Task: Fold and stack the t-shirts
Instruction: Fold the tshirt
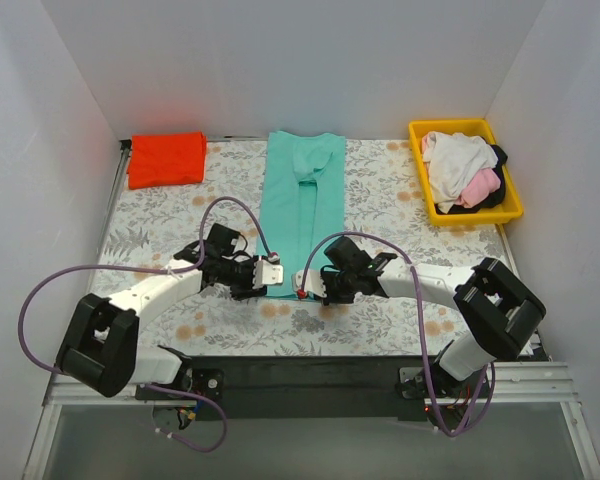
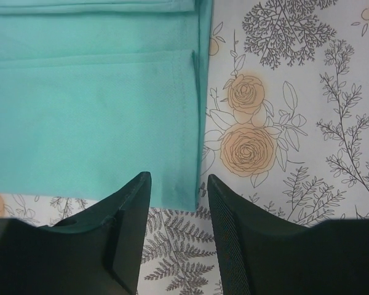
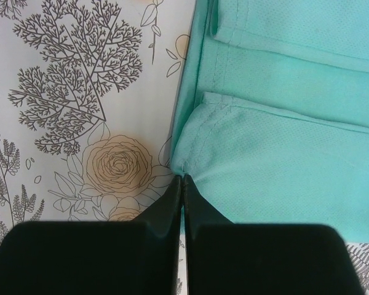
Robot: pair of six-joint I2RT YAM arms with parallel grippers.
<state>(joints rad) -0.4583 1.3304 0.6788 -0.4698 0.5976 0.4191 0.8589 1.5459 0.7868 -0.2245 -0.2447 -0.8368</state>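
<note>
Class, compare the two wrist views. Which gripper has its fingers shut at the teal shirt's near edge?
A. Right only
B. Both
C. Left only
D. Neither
A: the fingers of the right gripper meet at a puckered corner of the teal shirt, while the left gripper shows a clear gap between its fingers.

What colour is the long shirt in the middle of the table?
The t-shirt is teal-green, clearest in the top external view.

So the teal-green cloth t-shirt is folded into a long narrow strip, flat mid-table, with one near corner puckered. The bright red-orange cloth t-shirt sits folded far left. The white cloth t-shirt, pink cloth t-shirt and black cloth t-shirt are crumpled together in the yellow plastic tray.
</note>
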